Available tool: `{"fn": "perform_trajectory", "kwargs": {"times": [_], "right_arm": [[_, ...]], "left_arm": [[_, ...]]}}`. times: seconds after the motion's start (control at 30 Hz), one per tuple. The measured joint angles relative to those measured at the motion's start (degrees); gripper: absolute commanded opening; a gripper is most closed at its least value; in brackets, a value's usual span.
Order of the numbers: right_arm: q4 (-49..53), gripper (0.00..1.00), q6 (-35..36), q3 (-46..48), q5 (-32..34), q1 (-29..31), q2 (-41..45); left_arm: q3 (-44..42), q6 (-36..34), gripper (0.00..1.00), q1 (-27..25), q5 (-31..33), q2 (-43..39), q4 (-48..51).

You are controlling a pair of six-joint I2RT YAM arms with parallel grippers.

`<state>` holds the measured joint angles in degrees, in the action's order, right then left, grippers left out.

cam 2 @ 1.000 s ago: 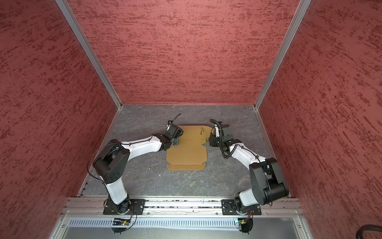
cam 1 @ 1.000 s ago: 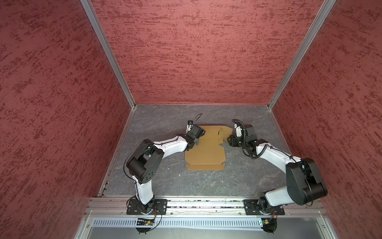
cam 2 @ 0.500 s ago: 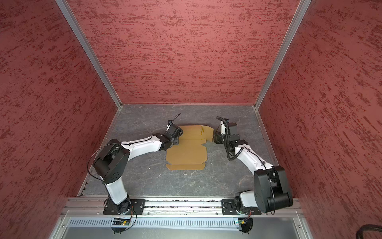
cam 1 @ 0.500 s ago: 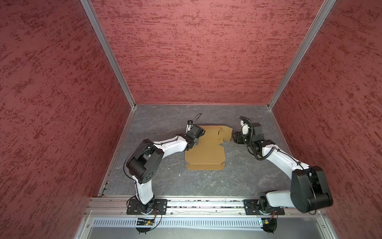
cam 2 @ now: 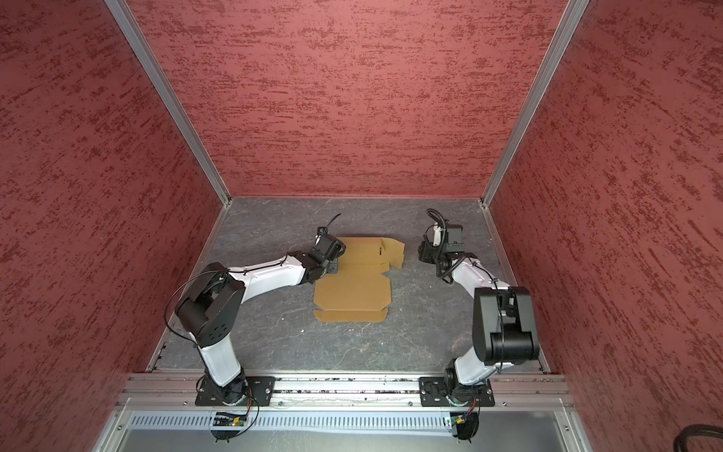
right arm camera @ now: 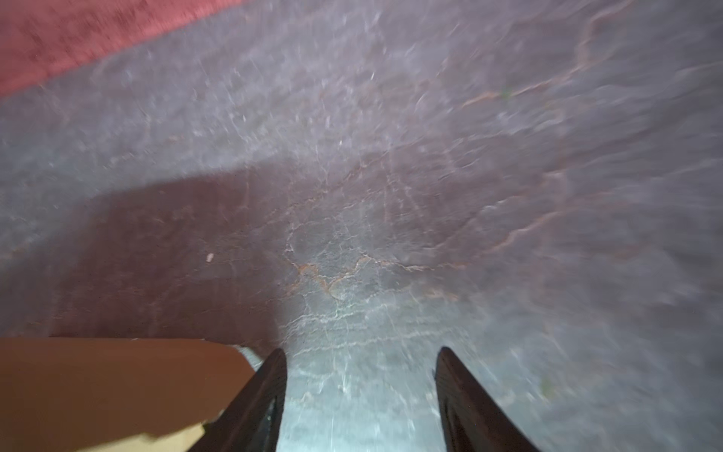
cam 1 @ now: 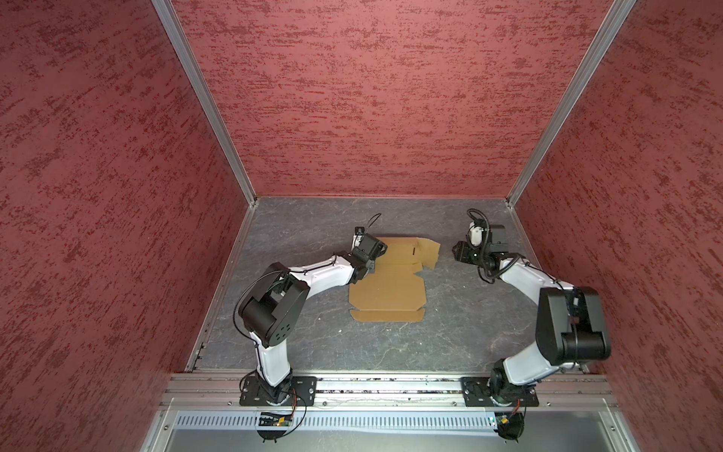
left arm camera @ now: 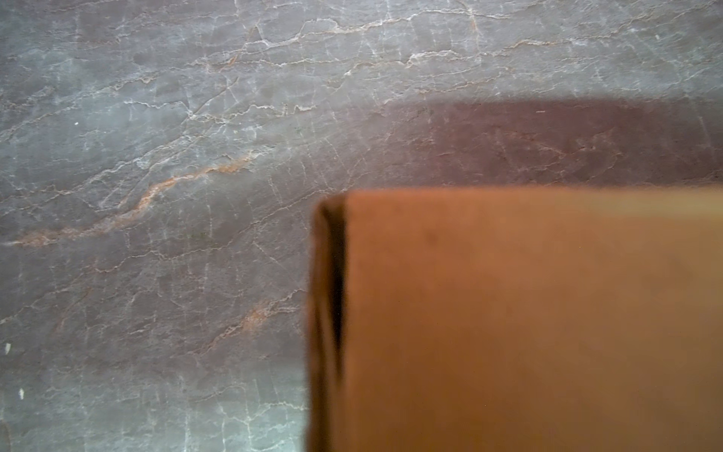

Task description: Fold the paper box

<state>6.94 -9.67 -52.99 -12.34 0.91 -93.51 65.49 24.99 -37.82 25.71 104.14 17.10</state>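
Away from the paper box (cam 1: 387, 289) the right hand (right arm camera: 360, 349) is drawn, jaws wide and empty. The left hand (cam 1: 369, 266) is closed at its left edge

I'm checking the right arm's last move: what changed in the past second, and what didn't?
The right gripper backed away rightward, off the far-right flap of the paper box, jaws open and empty. The left gripper stayed shut at its far-left edge; the box has not moved.

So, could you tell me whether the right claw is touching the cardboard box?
Apart. In both top views a strip of bare table separates the right claw from the cardboard box.
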Motion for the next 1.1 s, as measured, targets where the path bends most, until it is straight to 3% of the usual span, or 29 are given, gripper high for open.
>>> {"fn": "perform_trajectory", "kwargs": {"times": [0.37,0.67,1.1], "right_arm": [[-2.86,0.62,4.37,-6.54,-11.74,0.68,-8.55],[-1.92,0.62,7.67,-7.54,-12.41,5.38,-9.25],[-1.07,0.60,8.17,-4.96,-12.28,7.13,-8.48]], "left_arm": [[0.04,-0.31,0.04,0.17,-0.33,0.00,-0.02],[0.17,-0.22,0.03,0.17,-0.59,0.00,0.00],[0.22,-0.17,0.03,0.11,-0.79,0.00,0.02]]}}
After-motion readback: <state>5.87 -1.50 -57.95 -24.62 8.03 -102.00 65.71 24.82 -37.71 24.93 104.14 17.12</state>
